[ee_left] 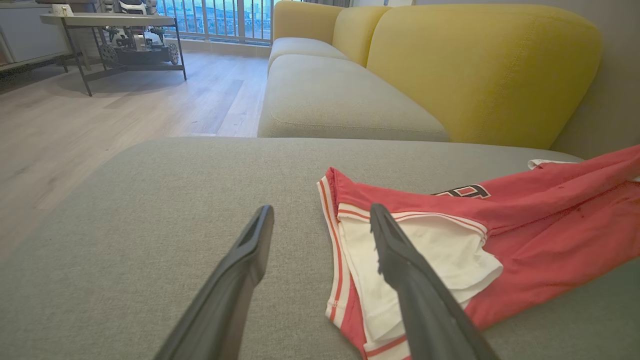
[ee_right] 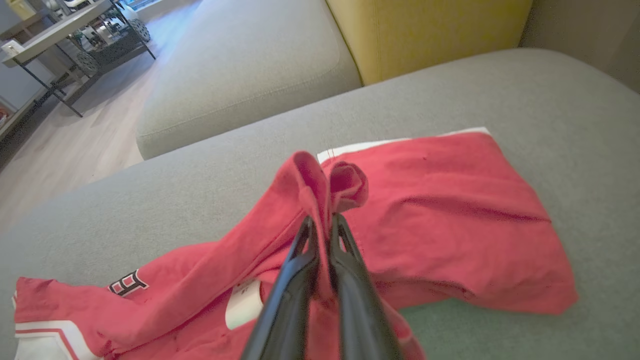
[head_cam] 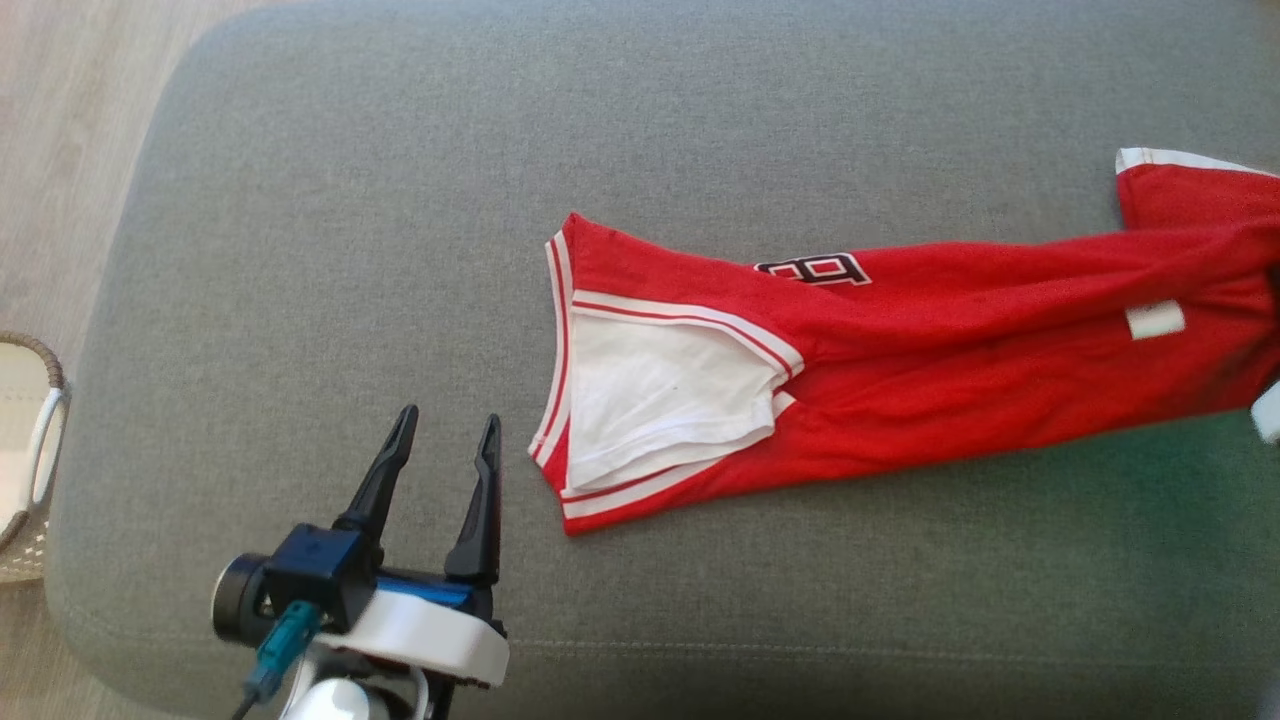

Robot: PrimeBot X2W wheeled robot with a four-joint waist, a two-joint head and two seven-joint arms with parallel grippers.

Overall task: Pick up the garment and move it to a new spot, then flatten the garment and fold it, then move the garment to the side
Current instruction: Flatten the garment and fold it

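Our left gripper (head_cam: 449, 417) stands with fingers spread, the red garment's (head_cam: 900, 340) white-trimmed end just to its right on the grey cushion (head_cam: 700, 120). Our right gripper (ee_right: 322, 220) pinches a raised fold of it, more cloth lying rumpled beyond.

The red sports garment with white-striped trim (head_cam: 950, 340) carries a block of black characters outlined in white (head_cam: 812, 268), half buried in a fold. The part that shows looks like an 8 or a B beside a cut-off second character, and cannot be read with certainty. A small white rectangular sewn-in label (head_cam: 1155, 320) lies on the red cloth, its tiny dark print too small to read.
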